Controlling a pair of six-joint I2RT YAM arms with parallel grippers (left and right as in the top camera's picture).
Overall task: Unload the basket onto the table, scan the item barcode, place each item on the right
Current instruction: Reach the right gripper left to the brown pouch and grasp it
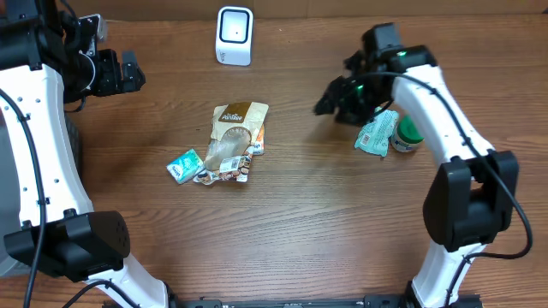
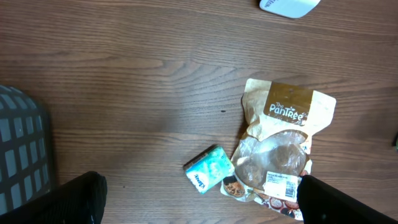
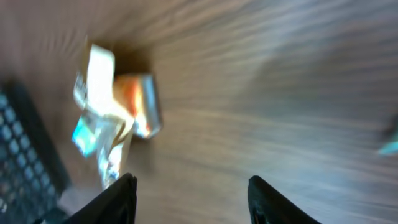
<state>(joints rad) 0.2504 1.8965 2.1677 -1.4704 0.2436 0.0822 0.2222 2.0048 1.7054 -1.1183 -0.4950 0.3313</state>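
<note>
A white barcode scanner (image 1: 234, 35) stands at the table's back edge; its corner also shows in the left wrist view (image 2: 287, 6). A brown Pantree pouch (image 1: 239, 127) (image 2: 287, 124), a teal tissue pack (image 1: 184, 165) (image 2: 209, 169) and a snack wrapper (image 1: 228, 170) lie together mid-table. My right gripper (image 1: 323, 103) (image 3: 189, 180) hovers open and empty, left of a teal packet (image 1: 377, 133) that lies on the table. The right wrist view is blurred, with the pile (image 3: 112, 109) at its left. My left gripper (image 1: 130, 73) (image 2: 199, 208) is wide open and empty at the far left.
A green-lidded jar (image 1: 408, 135) sits right beside the teal packet. A grey mesh basket (image 2: 18, 149) is at the left table edge and shows dark in the right wrist view (image 3: 25, 146).
</note>
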